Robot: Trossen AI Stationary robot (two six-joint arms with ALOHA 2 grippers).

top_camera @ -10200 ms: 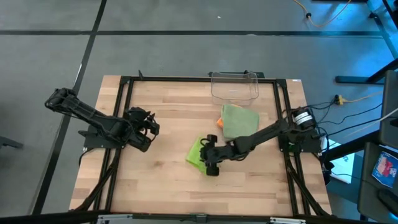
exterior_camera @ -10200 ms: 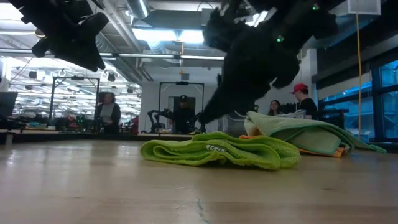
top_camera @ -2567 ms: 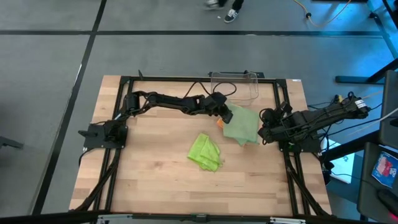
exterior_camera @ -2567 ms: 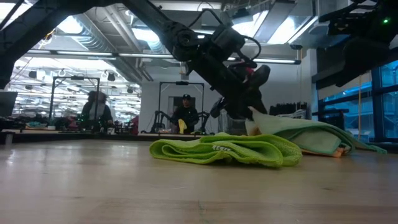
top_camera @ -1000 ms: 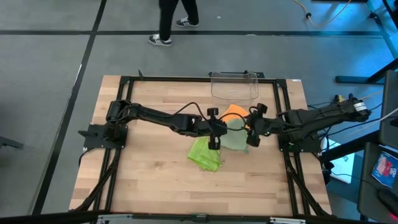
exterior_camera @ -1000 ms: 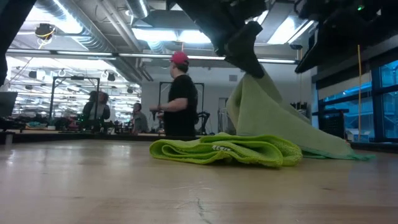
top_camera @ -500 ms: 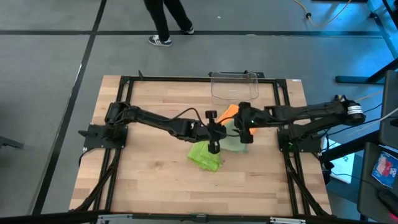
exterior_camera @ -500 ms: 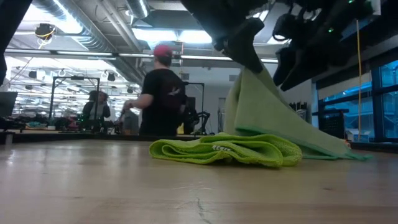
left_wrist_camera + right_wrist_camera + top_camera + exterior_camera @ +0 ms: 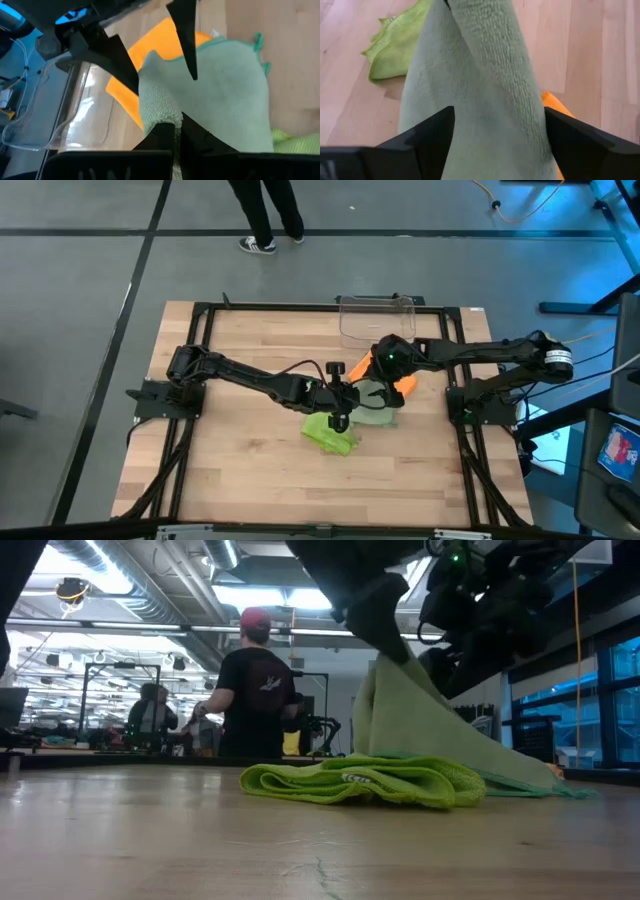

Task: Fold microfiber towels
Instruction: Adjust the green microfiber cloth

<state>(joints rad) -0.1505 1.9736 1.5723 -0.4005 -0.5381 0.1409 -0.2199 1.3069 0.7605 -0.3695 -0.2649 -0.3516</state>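
My left gripper is shut on the pale sage green towel and holds one part of it up like a tent. My right gripper is open. In the right wrist view its fingers stand on either side of the raised towel; I cannot tell whether they touch it. The lime green towel lies crumpled on the table in front of the sage one. The orange towel lies flat under the sage towel's far part. The teal towel is hidden. My left gripper pinches a bunched fold of the sage towel between its two fingers, at the raised peak. The fingers come slanting down from above. The towel hangs below them, and its lower part rests on the table and on the orange towel.
A clear plastic bin stands at the table's far edge, just behind the towels. Bare wood lies at the table's near side and left. A person walks in the room behind the table.
My right gripper has gone toward the table's far edge, up to the raised sage towel. My left gripper has come from the table's left to the sage towel and lifted it. The person behind the table has walked along.
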